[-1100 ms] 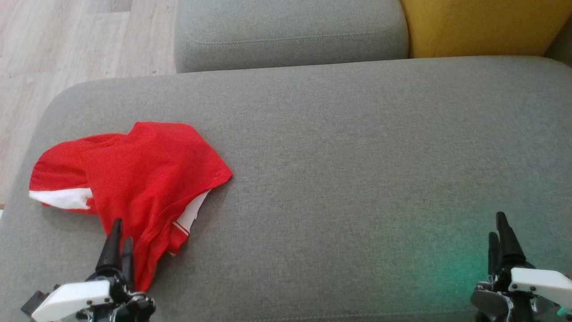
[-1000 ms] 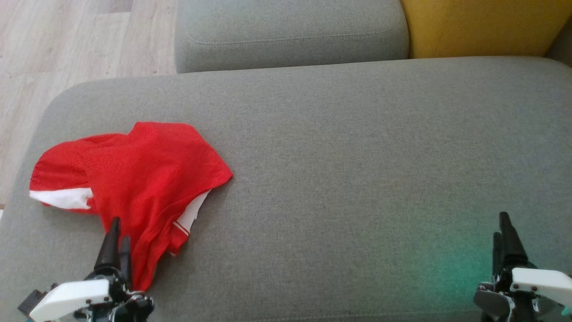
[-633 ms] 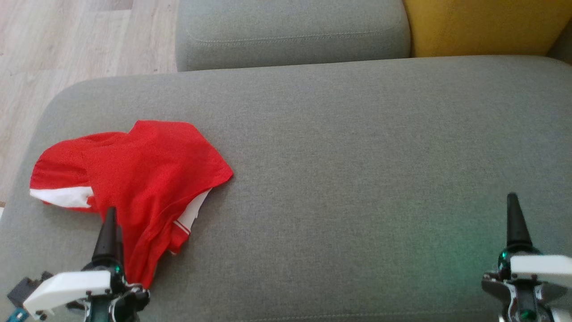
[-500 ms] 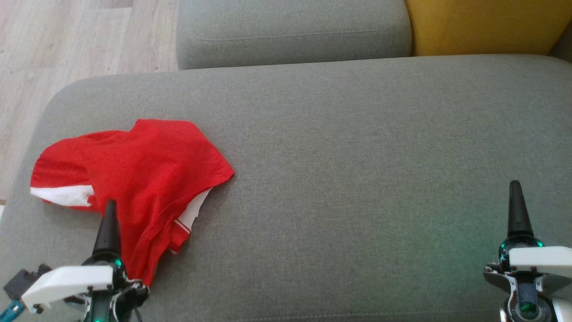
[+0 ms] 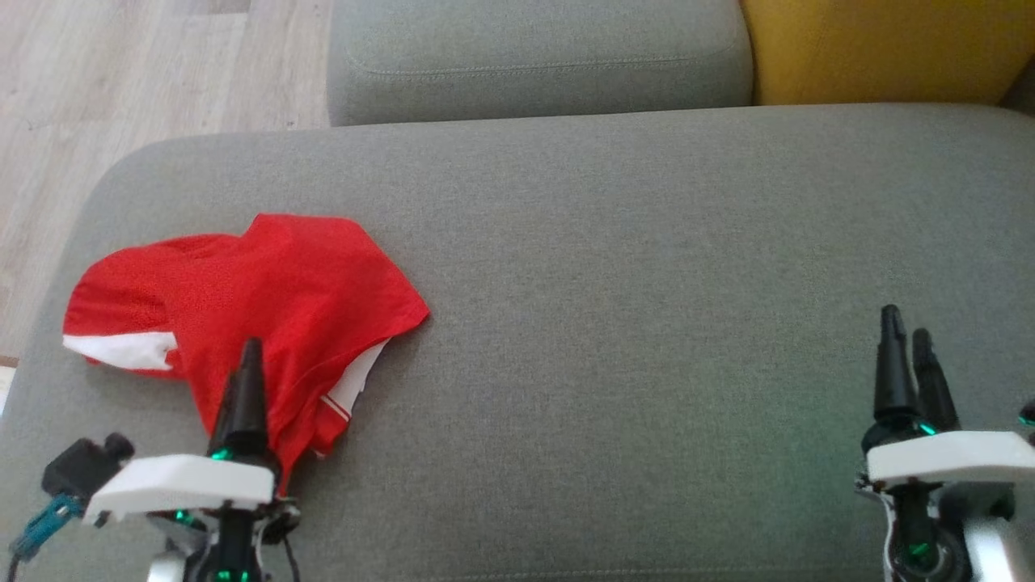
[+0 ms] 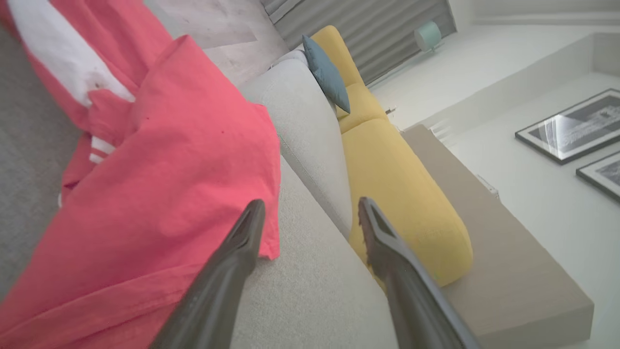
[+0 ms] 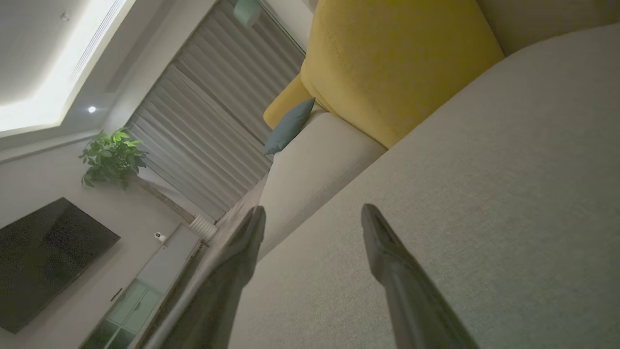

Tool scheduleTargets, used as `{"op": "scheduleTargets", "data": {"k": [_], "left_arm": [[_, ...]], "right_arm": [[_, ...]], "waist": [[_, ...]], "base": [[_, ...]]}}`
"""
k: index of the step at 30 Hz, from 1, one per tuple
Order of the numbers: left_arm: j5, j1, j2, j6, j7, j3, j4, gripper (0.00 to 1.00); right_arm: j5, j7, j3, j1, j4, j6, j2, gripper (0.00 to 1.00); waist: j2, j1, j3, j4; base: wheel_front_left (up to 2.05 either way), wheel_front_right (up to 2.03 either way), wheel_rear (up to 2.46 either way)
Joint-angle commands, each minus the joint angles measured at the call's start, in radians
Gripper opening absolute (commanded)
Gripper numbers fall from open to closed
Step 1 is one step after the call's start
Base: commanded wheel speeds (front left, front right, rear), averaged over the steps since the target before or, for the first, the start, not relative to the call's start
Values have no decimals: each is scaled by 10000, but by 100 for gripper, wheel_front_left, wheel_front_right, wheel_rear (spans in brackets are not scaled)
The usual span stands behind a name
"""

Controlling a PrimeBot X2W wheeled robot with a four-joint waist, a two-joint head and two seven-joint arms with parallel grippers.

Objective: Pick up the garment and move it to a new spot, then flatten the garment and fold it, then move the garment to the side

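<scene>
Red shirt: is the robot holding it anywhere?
No, nothing is held. The left gripper is open at the shirt's edge; the right gripper is open too.

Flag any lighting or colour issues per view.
Head view: even light, garment saturated red, faint green cast on the cushion. Left wrist view: washed out, garment reads pink, glare on a framed picture. Right wrist view: dim, ceiling strip blown out.

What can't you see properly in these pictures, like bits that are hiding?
Head view: the red garment is crumpled, so its own folds hide what kind of clothing it is.
Head view: the garment's near tip is behind the left gripper; whether its fingers touch cloth cannot be told.
Head view: the grey sofa seat is cut off at the right and bottom edges.
Left wrist view: the framed pictures are blurred by glare.
</scene>
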State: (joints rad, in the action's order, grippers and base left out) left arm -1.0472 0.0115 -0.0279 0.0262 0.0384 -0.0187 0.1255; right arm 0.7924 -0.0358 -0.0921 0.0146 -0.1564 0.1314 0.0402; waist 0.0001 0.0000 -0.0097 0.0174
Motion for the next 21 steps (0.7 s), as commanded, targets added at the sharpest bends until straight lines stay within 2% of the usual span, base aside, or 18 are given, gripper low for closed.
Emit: {"op": "scheduleTargets", "data": {"k": [1, 12, 21], "left_arm": [[357, -523, -128, -55, 110, 52, -456, 100], [2733, -360, -263, -460, 431, -783, -482, 100], [4370, -416, -740, -1286, 694, -1582, -552, 100]], "right_arm": [[-391, -120, 177, 392, 459, -3, 52, 100], [-2578, -443, 495, 111, 452, -4, 59, 100], [-4018, -709, 648, -64, 661, -4, 65, 100]], "waist": [[-1, 0, -28, 2], [-1, 0, -189, 33], [-1, 0, -204, 12]], "base": [[0, 0, 0], [0, 0, 0], [0, 0, 0]]}}
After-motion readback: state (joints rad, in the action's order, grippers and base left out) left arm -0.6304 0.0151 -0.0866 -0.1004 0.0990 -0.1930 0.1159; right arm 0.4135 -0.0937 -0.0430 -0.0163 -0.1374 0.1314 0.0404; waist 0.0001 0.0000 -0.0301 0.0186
